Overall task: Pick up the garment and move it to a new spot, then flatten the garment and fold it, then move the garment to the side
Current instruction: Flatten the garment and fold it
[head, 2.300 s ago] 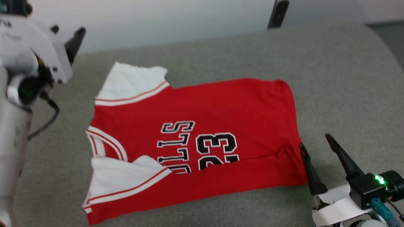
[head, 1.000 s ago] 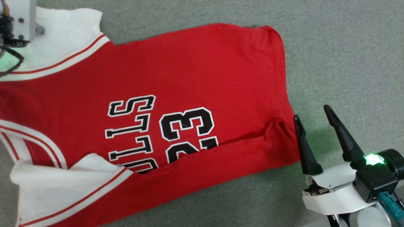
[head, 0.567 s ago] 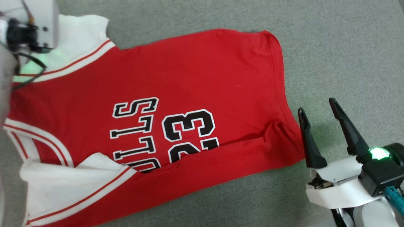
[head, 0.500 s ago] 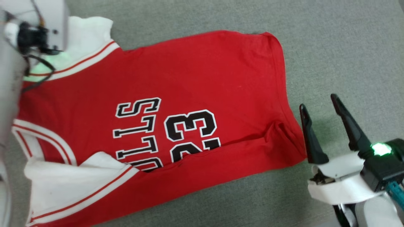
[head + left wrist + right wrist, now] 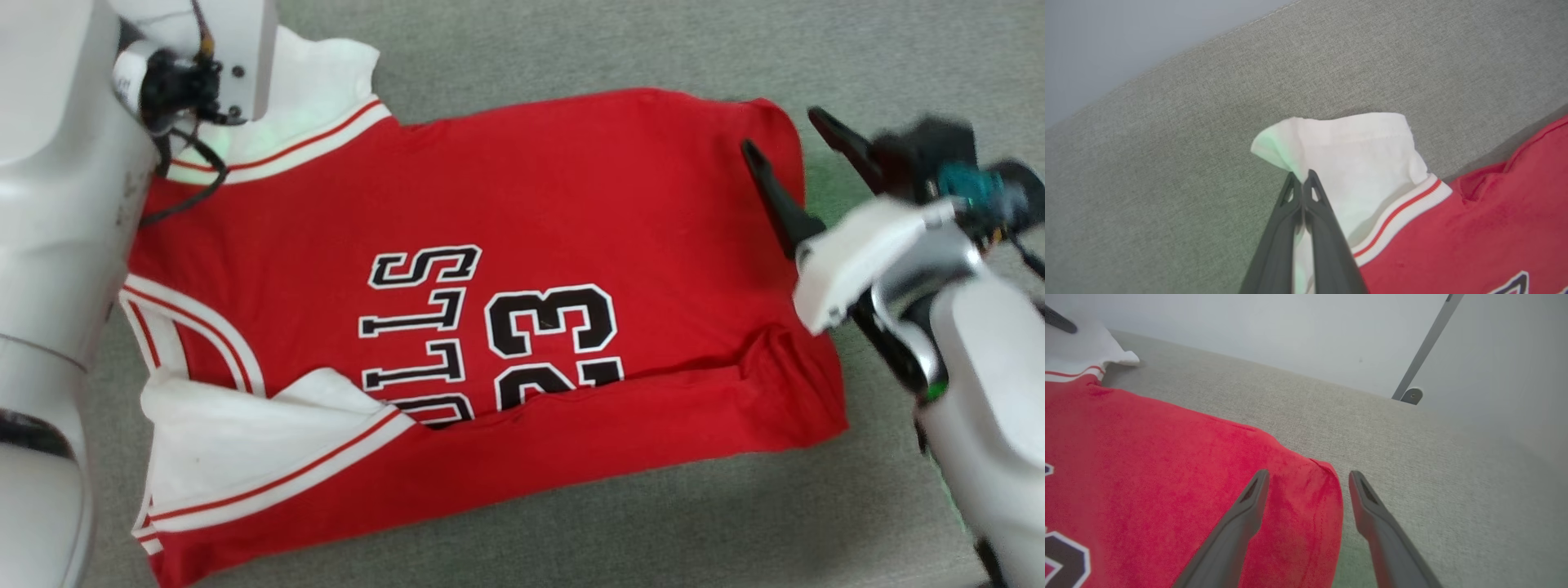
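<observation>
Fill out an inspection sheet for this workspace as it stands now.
Surface: grey woven fabric.
Job's things: garment, red with white sleeves, lying flat, its near edge folded over part of the printed number.
Clutter: nothing seen.
Grippers: left gripper shut on the edge of the far white sleeve; right gripper open, straddling the far hem corner.
Cables: black cable looping at the left wrist.
Surroundings: pale wall; grey metal leg.

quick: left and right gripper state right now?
Left gripper: closed, pinching the white sleeve of the garment.
Right gripper: open, holding nothing, straddling the garment's hem corner.
</observation>
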Tool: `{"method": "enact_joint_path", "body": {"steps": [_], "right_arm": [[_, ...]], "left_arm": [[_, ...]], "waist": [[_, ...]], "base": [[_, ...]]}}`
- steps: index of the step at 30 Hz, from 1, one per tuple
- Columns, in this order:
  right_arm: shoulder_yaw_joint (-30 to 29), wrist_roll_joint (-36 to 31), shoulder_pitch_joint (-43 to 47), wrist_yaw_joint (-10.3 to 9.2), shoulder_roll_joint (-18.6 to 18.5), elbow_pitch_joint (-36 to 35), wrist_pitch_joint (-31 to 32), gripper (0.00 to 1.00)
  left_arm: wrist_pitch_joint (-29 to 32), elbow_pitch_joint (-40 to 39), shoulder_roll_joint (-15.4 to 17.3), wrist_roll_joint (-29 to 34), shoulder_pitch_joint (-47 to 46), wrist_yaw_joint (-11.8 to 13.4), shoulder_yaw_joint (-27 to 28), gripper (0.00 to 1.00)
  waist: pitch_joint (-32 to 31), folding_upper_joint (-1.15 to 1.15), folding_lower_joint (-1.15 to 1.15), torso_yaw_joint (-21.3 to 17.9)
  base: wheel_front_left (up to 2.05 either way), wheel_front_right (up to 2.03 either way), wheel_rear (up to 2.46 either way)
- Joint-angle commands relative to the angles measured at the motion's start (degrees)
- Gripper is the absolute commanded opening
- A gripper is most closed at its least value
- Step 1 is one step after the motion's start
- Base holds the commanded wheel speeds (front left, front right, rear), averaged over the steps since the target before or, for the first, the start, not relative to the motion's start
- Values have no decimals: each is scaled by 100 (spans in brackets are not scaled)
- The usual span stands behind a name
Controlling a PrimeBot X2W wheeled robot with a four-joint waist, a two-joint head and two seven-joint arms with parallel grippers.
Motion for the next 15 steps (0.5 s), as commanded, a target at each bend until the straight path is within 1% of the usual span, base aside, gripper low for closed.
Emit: {"method": "enact_joint_path", "body": {"steps": [1,3,5,9,11,15], "right_arm": [[178,204,-332,-6,-31,244,277,100],[473,347,-772,-6,-112,642,786,100],[696,644,-1166,-6,-57,995,1271,100],[1231,1167,-1795,-6,-25,1545,2052,100],[1341,1476,-2037,-6,16,1862,2438,100],[1632,1836,-2367,-8,63,2488,3220,100]], "left_arm": [[-47,-26,-46,-31,-66,-13,-36,0],[-71,-33,-90,-75,-98,-14,-83,0],[-107,-45,-111,-104,-154,-15,-127,0],[-160,-48,-164,-182,-203,-15,-215,0],[-188,-42,-188,-203,-257,-16,-257,0],[-235,6,-219,-277,-306,-16,-335,0]], "waist": [[82,0,0,87],[128,0,0,123],[169,0,0,148],[240,0,0,200],[276,0,0,228],[337,0,0,278]], "base": [[0,0,0],[0,0,0],[0,0,0],[0,0,0],[0,0,0],[0,0,0]]}}
